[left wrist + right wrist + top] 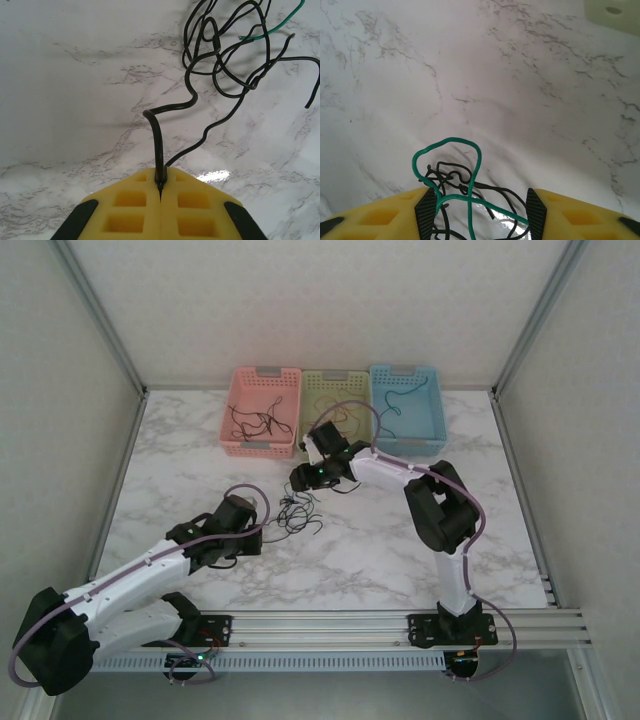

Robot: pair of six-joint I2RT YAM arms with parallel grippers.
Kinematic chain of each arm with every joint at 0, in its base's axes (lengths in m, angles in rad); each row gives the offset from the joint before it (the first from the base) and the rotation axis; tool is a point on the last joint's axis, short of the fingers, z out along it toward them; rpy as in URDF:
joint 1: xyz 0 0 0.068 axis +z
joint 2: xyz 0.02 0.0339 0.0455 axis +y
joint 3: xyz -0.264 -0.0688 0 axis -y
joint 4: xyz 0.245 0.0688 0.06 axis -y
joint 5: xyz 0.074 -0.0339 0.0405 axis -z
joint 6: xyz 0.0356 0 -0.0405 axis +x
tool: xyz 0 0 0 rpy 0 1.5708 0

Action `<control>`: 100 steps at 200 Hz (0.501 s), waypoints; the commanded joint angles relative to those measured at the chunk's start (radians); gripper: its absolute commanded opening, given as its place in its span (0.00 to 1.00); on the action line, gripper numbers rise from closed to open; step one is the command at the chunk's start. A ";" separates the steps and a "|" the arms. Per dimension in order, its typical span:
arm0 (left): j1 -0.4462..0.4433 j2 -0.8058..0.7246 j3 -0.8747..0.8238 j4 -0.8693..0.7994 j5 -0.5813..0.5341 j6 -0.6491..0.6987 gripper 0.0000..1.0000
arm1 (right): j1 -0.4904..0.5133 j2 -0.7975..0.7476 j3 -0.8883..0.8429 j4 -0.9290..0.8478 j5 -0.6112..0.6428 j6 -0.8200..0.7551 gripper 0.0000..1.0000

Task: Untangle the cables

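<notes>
- Left claw is pressed together, pinching one black cable right at its yellow tips. The wire rises from the pinch, bends, and curls away toward the tangle.
- Right claw stands spread, its dark pads well apart. A green cable loops up between them over a knot of black wires (nothing looks clamped there in the wrist view).
- Marble table, white with grey veins, carries everything.
- Three baskets stand side by side in a row at the far edge: a pink basket on the left, a green basket in the middle and a blue basket on the right.
- Several dark wires lie in the pink basket, and a thin dark one lies in the blue.
- The loose cables sit in a small heap on the bare marble between the two claws, nearer the arms than the baskets are.
- In the left wrist view the heap is mostly black loops, with one green strand crossing its far side.
</notes>
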 commanded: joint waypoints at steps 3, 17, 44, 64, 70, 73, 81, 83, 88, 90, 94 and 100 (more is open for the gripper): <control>-0.010 -0.004 0.014 -0.014 -0.024 0.018 0.00 | 0.026 0.024 0.058 -0.018 -0.014 -0.071 0.54; -0.010 0.001 0.016 -0.014 -0.021 0.021 0.00 | 0.031 0.039 0.100 -0.046 -0.009 -0.064 0.54; -0.010 0.004 0.015 -0.014 -0.021 0.021 0.00 | 0.065 0.078 0.163 -0.093 0.081 -0.023 0.55; -0.010 0.005 0.017 -0.017 -0.024 0.021 0.00 | 0.103 0.108 0.219 -0.163 0.227 0.013 0.55; -0.010 0.004 0.017 -0.016 -0.025 0.021 0.00 | 0.113 0.113 0.231 -0.175 0.258 0.019 0.55; -0.010 0.003 0.016 -0.016 -0.025 0.021 0.00 | 0.119 0.112 0.234 -0.180 0.274 0.022 0.55; -0.010 0.003 0.017 -0.018 -0.025 0.021 0.00 | 0.136 0.117 0.245 -0.191 0.316 0.023 0.55; -0.010 0.003 0.016 -0.016 -0.025 0.021 0.00 | 0.139 0.118 0.251 -0.196 0.326 0.023 0.55; -0.010 0.003 0.017 -0.017 -0.026 0.021 0.00 | 0.150 0.124 0.266 -0.213 0.354 0.020 0.56; -0.010 0.004 0.016 -0.016 -0.025 0.021 0.00 | 0.153 0.128 0.272 -0.220 0.365 0.020 0.56; -0.010 0.003 0.016 -0.016 -0.024 0.022 0.00 | 0.161 0.133 0.285 -0.235 0.388 0.016 0.56; -0.010 0.003 0.017 -0.016 -0.025 0.022 0.00 | 0.170 0.143 0.303 -0.257 0.420 0.014 0.56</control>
